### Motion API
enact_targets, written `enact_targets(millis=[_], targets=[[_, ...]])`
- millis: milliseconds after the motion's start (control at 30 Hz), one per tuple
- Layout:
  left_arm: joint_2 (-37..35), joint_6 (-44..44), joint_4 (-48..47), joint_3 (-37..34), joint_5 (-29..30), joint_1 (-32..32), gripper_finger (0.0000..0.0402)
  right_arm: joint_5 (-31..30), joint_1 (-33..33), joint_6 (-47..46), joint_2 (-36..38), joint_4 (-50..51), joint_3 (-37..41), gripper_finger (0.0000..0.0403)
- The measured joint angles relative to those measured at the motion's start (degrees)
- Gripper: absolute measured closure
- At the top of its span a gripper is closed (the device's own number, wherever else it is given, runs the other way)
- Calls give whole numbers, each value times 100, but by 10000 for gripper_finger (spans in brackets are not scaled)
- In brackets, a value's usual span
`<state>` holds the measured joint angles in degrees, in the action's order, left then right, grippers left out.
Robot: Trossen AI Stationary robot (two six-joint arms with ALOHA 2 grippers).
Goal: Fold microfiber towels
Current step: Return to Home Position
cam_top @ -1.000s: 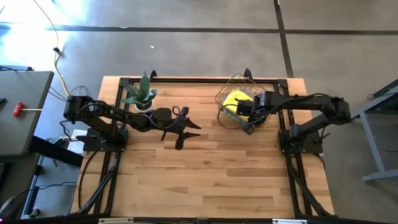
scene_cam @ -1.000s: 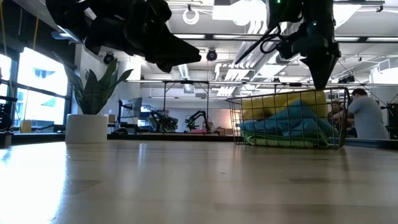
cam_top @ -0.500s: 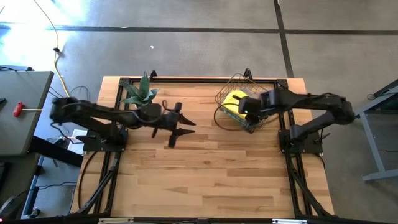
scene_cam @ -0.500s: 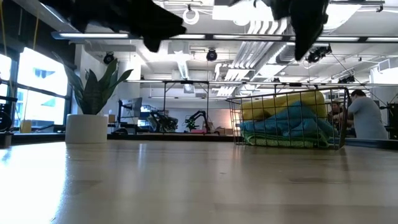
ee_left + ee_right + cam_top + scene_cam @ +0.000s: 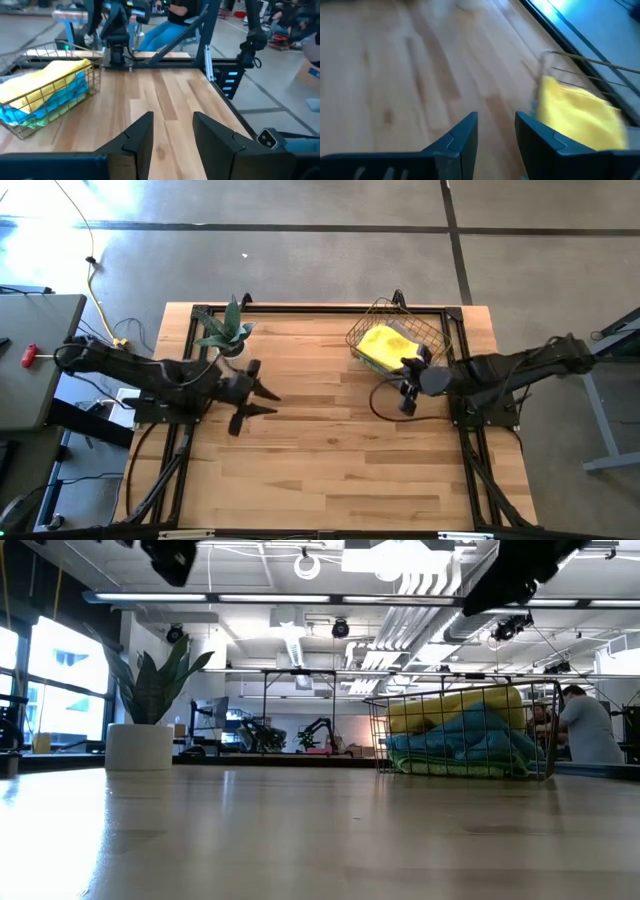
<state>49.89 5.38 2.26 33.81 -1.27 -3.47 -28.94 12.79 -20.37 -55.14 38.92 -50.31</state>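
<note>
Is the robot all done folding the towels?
Nearly, it seems. Done: folded towels, yellow on top, sit stacked in the wire basket. In hand: nothing; the left claw and right claw are open and empty. Left: no loose towel shows on the table.

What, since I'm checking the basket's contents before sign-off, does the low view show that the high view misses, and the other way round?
Only the low view shows the pile from the side: a blue towel lies under the yellow towel, and a person is beyond the wire basket. Only the high view shows the left gripper and the right gripper whole over the table, with the right one just outside the basket. Both views show the basket, the yellow towel on top and the potted plant.
</note>
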Motion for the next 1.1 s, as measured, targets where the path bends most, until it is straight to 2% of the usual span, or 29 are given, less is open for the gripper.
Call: enact_targets(millis=[233,333,667,867,1100], targets=[[-624,47,475,-660,2241,-1299,273,97,272,341,969,-1870,1568,279],[-804,47,888,-1009,2896,-1650,273,97,276,401,1263,-2317,1998,279],[-886,477,1516,-1878,3654,-1834,273,195,276,493,1739,-3137,2997,279],[-887,649,1565,-1996,4071,-1834,273,206,276,647,1761,-3663,3503,279],[-887,648,1571,-1996,4102,-1834,273,269,274,1030,2041,-5112,4382,279]])
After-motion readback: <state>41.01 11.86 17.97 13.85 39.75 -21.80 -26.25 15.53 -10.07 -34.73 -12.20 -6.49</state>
